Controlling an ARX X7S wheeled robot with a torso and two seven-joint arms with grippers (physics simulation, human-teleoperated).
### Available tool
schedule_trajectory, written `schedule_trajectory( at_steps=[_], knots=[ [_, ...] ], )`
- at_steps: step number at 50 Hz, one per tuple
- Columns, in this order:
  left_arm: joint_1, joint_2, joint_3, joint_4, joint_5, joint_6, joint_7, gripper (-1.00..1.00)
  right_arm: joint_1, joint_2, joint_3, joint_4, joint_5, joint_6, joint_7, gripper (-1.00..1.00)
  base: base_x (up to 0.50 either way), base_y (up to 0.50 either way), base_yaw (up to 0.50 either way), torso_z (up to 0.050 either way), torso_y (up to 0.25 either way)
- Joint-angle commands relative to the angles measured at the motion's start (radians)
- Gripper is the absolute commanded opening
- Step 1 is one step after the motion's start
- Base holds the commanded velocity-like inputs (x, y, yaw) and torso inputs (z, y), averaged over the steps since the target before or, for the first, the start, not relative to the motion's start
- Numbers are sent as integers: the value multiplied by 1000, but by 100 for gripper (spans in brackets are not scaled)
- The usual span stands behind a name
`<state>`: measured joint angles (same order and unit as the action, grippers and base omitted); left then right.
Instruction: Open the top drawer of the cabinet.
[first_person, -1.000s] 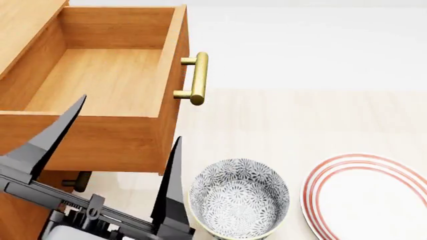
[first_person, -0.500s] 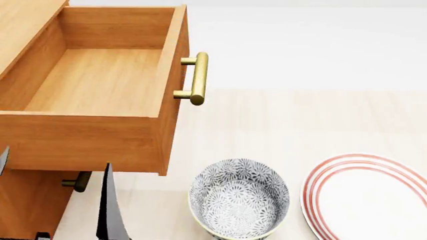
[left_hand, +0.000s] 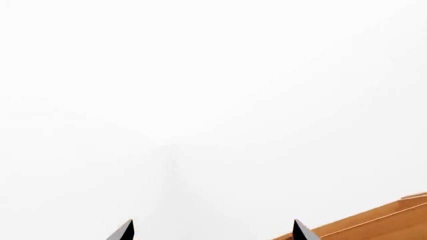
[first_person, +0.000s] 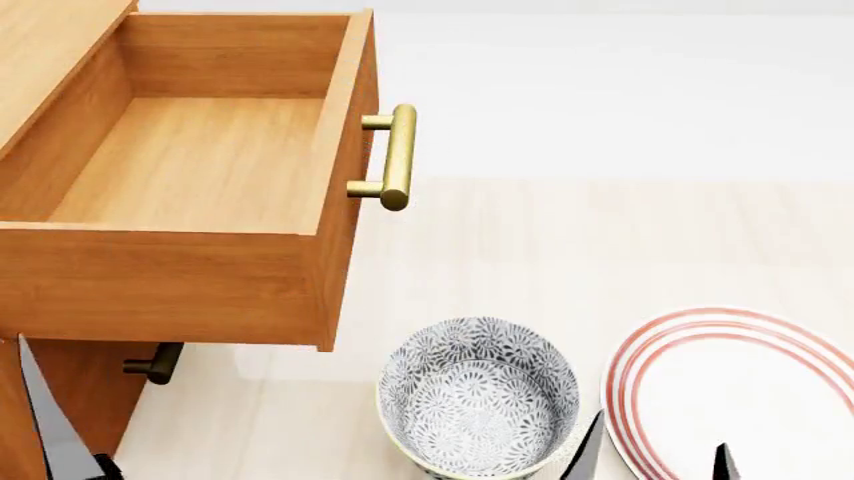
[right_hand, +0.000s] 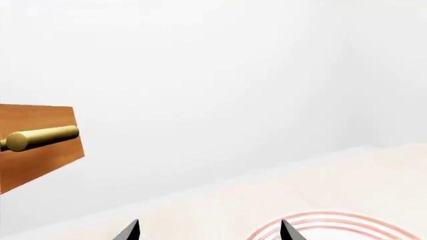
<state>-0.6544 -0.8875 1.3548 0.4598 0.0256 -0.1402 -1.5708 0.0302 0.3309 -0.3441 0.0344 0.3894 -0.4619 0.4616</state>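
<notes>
Since half a second earlier, the left gripper (first_person: 34, 420) had dropped almost out of the head view, only one dark finger remaining below the top drawer (first_person: 200, 160), at the cabinet (first_person: 60, 400) base; two fingertips of the right gripper (first_person: 654, 462) had entered beside the bowl (first_person: 478, 398).

Top drawer: pulled well out of the cabinet, plain wooden box interior exposed, nothing inside. Brass bar handle (first_person: 396, 156) on its front, free of both grippers.

Lower drawer handle (first_person: 158, 362): dark brass bar, partly hidden under the open drawer.

Patterned bowl: on the pale table (first_person: 561, 240), in front of the drawer's front corner, apart from it.

Red-ringed plate (first_person: 734, 385): just beside the bowl, on the side away from the cabinet; the right gripper's tips overlapped its near rim.

Left wrist view: fingertips (left_hand: 127, 231) spread wide, nothing between them, blank white ahead, a cabinet edge (left_hand: 373, 222) at one corner; this spread could not be read from the head view.

Right wrist view: tips (right_hand: 131, 232) likewise spread and holding nothing, plate rim (right_hand: 320, 222) between them, drawer handle end (right_hand: 40, 137) seen side-on against the drawer front (right_hand: 33, 155).
</notes>
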Motion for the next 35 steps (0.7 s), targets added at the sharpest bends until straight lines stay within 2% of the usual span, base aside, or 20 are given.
schedule_trajectory(
  at_steps=[1,7,15,23,29,35],
  knots=[
    [141,-1,-215,-27,-22,100,21,100,-16,-24,54,-11,-42,-66,11,100,0,0,0,0,0],
    [181,-2,-283,-51,-124,179,18,100,-18,-24,70,-25,-60,-80,33,100,0,0,0,0,0],
    [230,-20,-393,0,-116,173,19,100,-19,-26,104,-49,-93,-138,59,100,0,0,0,0,0],
    [280,-77,-602,100,-93,158,16,100,5,-46,217,-102,-146,-264,140,100,0,0,0,0,0],
    [294,-127,-741,189,-75,79,14,100,49,-39,299,-141,-196,-269,198,100,0,0,0,0,0],
    [356,-227,-997,329,-94,-14,12,100,89,-17,390,-270,-296,-275,241,100,0,0,0,0,0]
  ],
)
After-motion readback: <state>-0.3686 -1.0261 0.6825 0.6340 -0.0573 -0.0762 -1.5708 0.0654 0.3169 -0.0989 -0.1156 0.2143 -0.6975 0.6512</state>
